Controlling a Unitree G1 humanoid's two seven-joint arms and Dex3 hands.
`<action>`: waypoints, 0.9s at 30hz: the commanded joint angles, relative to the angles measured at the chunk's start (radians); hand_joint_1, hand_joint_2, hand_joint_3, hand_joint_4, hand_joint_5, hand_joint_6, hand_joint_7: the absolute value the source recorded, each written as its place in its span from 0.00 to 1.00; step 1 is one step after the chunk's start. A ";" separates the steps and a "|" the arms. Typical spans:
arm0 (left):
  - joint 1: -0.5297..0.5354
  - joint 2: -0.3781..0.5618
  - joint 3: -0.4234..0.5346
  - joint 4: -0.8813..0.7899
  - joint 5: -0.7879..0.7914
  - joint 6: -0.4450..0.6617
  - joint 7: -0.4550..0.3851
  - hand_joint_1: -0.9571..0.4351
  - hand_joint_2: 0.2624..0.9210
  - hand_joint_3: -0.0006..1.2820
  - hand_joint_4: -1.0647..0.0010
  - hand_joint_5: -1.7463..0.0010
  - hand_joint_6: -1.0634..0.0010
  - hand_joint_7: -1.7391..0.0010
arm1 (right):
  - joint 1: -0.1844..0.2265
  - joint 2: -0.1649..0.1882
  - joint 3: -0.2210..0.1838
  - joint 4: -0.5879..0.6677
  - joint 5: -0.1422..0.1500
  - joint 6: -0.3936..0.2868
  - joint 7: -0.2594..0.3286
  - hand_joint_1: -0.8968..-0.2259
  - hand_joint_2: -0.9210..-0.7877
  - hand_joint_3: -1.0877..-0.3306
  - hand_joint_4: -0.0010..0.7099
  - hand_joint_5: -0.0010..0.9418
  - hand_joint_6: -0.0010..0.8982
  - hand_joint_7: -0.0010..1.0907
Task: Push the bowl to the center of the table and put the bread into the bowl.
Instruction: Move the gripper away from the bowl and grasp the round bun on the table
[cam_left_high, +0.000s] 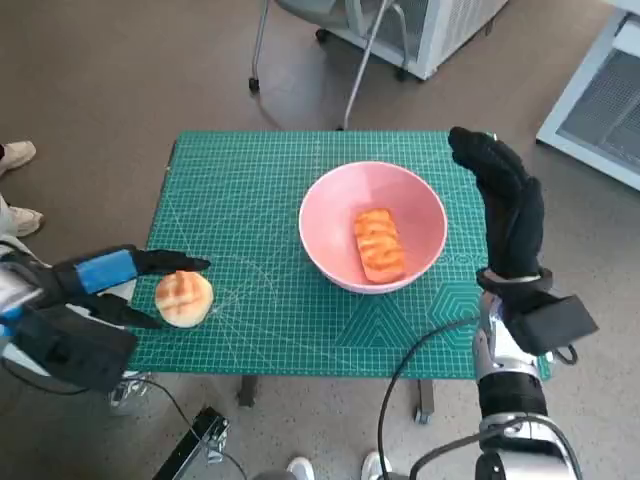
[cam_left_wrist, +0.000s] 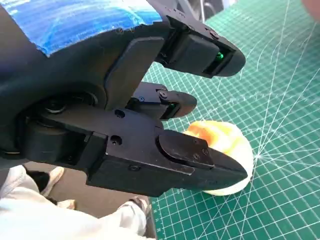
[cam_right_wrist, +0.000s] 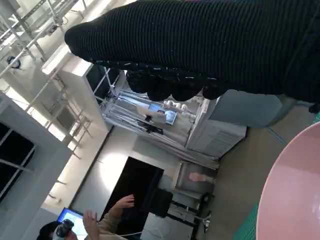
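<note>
Table: small, covered by a green cutting mat with a printed grid.
Bowl: pink, upright, on the mat a little to the right of its middle; its rim also shows in the right wrist view.
Bread in bowl: oblong, orange-brown, grill-marked piece lying on the bowl's floor.
Bread roll: round, pale with orange grill marks, on the mat near its left front corner, well apart from the bowl; seen close in the left wrist view.
Left hand: black, blue tape on its back, fingers spread around the roll, one above it and one below; whether they touch the roll cannot be told.
Right hand: black knitted glove, raised flat beside the bowl's right side, fingers extended, holding nothing.
Surroundings: brown floor, chair legs beyond the table, a shoe at the left edge, a person in the right wrist view.
</note>
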 joint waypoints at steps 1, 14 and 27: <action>-0.024 -0.031 -0.048 0.041 0.075 0.008 0.045 0.65 0.77 0.00 0.66 1.00 0.55 1.00 | 0.022 -0.006 -0.002 -0.003 0.001 0.014 -0.001 0.53 0.00 0.39 0.57 0.00 0.06 0.73; -0.106 -0.106 -0.180 0.194 0.232 0.016 0.148 0.71 0.90 0.02 0.48 0.97 0.41 0.98 | 0.033 -0.012 -0.007 -0.036 0.019 0.051 0.007 0.51 0.00 0.39 0.57 0.00 0.06 0.73; -0.194 -0.103 -0.218 0.291 0.200 -0.108 0.222 0.69 1.00 0.10 0.54 0.24 0.35 0.37 | 0.039 -0.006 -0.011 -0.049 0.031 0.063 0.011 0.51 0.00 0.41 0.57 0.00 0.07 0.72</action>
